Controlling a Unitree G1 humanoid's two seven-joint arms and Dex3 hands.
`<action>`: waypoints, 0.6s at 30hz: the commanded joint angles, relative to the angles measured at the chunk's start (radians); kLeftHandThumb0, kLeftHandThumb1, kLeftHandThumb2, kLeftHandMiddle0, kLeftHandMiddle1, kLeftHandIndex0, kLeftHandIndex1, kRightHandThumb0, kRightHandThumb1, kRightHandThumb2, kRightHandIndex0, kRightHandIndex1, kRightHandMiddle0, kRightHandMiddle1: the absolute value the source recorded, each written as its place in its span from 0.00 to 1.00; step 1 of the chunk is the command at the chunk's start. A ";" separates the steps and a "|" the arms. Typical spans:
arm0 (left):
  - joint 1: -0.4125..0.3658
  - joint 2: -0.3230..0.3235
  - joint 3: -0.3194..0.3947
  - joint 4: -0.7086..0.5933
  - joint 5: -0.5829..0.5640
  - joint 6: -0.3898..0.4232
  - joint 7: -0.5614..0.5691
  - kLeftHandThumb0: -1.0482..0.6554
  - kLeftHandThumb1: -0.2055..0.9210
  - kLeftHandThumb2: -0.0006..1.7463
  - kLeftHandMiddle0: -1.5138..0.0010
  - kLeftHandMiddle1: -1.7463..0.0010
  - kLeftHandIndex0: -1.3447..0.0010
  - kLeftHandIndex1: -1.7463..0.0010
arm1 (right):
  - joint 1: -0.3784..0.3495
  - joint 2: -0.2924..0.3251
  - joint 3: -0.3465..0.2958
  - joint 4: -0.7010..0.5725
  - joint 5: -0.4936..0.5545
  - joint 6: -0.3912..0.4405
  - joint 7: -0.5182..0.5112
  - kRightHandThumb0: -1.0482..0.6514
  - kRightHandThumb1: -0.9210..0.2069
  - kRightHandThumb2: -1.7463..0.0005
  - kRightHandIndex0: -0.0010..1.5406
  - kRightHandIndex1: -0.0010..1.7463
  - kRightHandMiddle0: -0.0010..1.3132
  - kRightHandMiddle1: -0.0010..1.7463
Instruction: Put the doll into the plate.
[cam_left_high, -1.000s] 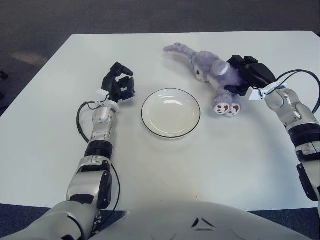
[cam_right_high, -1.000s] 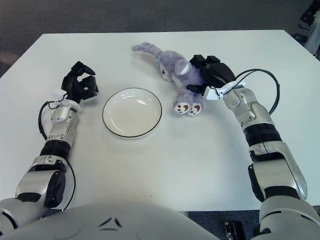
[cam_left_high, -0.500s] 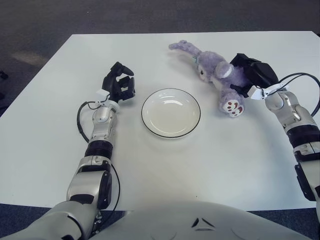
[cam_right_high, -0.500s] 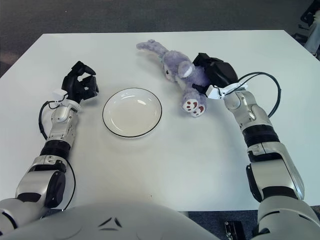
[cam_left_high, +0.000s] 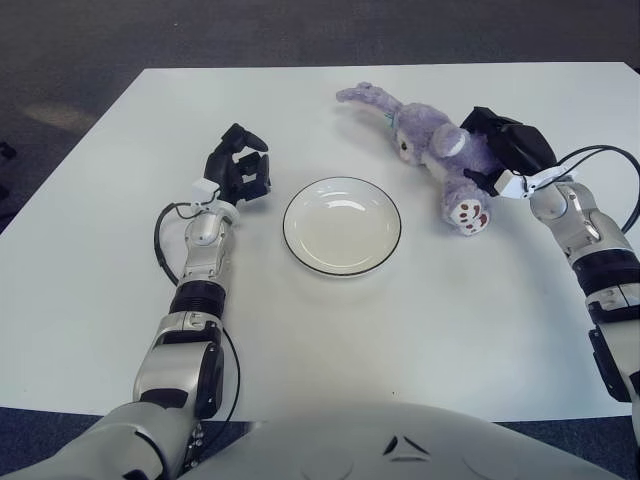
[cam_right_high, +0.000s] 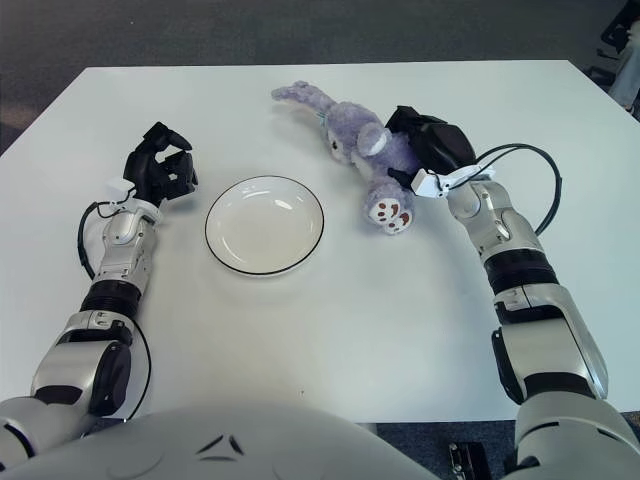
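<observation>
Gripping the purple doll (cam_left_high: 440, 155) with right robot hand (cam_left_high: 505, 150) at upper right, clear of the central plate (cam_left_high: 342, 226); left robot hand (cam_left_high: 238, 170) curled emptily left of it, above white worktop (cam_left_high: 420, 330)

Right hand (cam_left_high: 508, 152) apparently closed in a grasp; left hand (cam_left_high: 238, 168) curled, raised.
</observation>
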 joint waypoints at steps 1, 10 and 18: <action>0.120 -0.048 -0.023 0.065 0.025 -0.012 0.007 0.36 0.61 0.64 0.37 0.00 0.64 0.00 | 0.049 -0.002 0.009 0.025 -0.012 0.023 0.016 0.62 0.75 0.12 0.54 0.91 0.44 1.00; 0.120 -0.048 -0.023 0.068 0.035 -0.018 0.013 0.36 0.60 0.64 0.36 0.01 0.63 0.00 | 0.067 0.029 -0.024 0.012 0.023 0.071 -0.012 0.62 0.73 0.11 0.51 0.96 0.42 1.00; 0.118 -0.044 -0.024 0.071 0.042 -0.022 0.015 0.36 0.60 0.64 0.36 0.00 0.63 0.00 | 0.094 0.128 -0.138 -0.050 0.264 0.232 0.130 0.62 0.72 0.11 0.49 1.00 0.42 1.00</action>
